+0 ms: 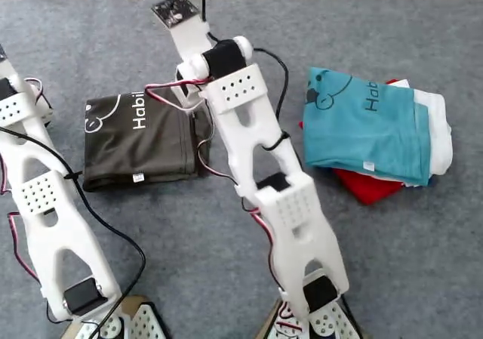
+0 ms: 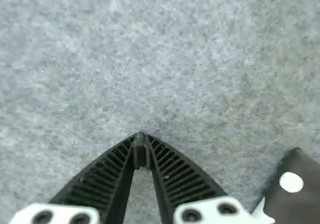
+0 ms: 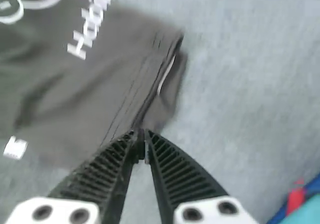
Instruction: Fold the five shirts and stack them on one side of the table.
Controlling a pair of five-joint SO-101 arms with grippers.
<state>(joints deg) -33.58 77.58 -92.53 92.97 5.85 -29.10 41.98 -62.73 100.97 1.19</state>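
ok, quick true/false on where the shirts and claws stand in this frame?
1. The teal shirt lies on top of the stack. True.
2. The dark shirt is on that stack too. False: it lies folded by itself, apart from the stack.
3. The left claw is shut. True.
4. The right claw is wide open. False: it is shut, with its tips by the dark shirt's edge.

Dk brown shirt (image 1: 139, 139) w/ white print, teal shirt (image 1: 362, 131), grey table (image 1: 423, 263).
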